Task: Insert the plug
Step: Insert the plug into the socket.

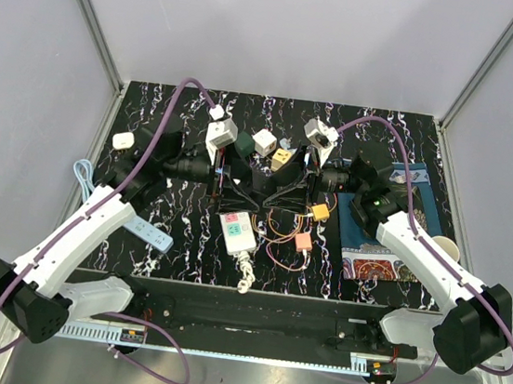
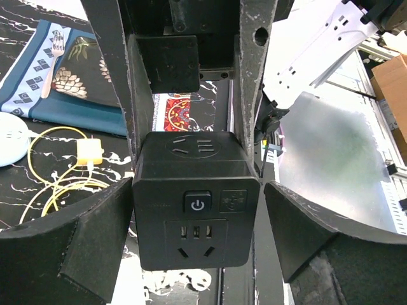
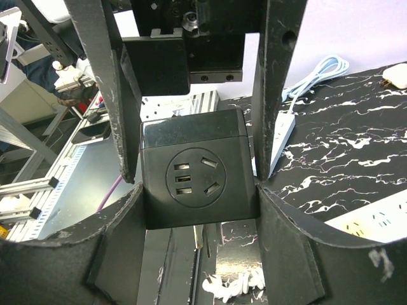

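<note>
Black socket cube (image 2: 197,202) lies between 2 pincers, 1 socket face toward each wrist. Pinched by right gripper (image 3: 200,188); left gripper (image 2: 198,185) flanks it, contact indeterminate.

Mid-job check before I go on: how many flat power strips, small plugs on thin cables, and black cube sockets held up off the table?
Flat power strips: 2 (white strip, pale blue strip)
Small corded plugs: 2 (orange plug, pink plug)
Black cube socket, held up: 1
Total: 5
</note>
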Robot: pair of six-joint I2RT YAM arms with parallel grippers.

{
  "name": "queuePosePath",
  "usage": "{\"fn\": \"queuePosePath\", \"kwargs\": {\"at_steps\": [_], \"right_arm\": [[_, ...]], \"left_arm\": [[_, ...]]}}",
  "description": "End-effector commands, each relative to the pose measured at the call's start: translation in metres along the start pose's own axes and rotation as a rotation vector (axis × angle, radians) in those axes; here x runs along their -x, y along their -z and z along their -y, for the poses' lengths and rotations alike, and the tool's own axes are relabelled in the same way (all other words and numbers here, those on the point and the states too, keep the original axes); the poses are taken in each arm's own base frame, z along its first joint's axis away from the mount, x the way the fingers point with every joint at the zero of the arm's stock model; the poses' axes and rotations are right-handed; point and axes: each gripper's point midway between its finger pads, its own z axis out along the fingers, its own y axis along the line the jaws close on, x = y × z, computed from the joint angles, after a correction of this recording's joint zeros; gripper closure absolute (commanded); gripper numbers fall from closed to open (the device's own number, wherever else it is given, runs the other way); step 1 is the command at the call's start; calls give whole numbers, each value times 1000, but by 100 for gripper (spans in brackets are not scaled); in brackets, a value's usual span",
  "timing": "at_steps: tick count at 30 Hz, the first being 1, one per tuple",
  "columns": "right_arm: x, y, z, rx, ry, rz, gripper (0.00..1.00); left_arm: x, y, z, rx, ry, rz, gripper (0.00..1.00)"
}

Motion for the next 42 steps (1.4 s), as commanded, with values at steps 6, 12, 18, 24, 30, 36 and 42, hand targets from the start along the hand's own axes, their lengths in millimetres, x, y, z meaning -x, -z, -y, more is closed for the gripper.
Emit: {"fn": "queuePosePath", "kwargs": {"at_steps": [6,12,18,24,30,36,42], "right_arm": [[24,-2,-11,24,99,65,100],[22,-2,-9,22,85,64,100],[18,-1,-3,-23,36,67,69],[6,10,28,-266,-58,57,7],[-21,39,46,-506,-93,-10,0],[-48,69,58,-702,-135,-5,0],[-66,81,61,-782,-198,6,0]], "left_arm": [[-5,-2,-5,-11,24,-8,19],[-8,-2,-9,13,35,-17,44],[-9,2,-19,79,20,-27,89],[-24,35,-70,385,35,-93,100],[-70,78,-123,707,36,-330,100],[-97,94,-150,790,18,-504,100],[-115,93,-185,799,0,-599,100]]}}
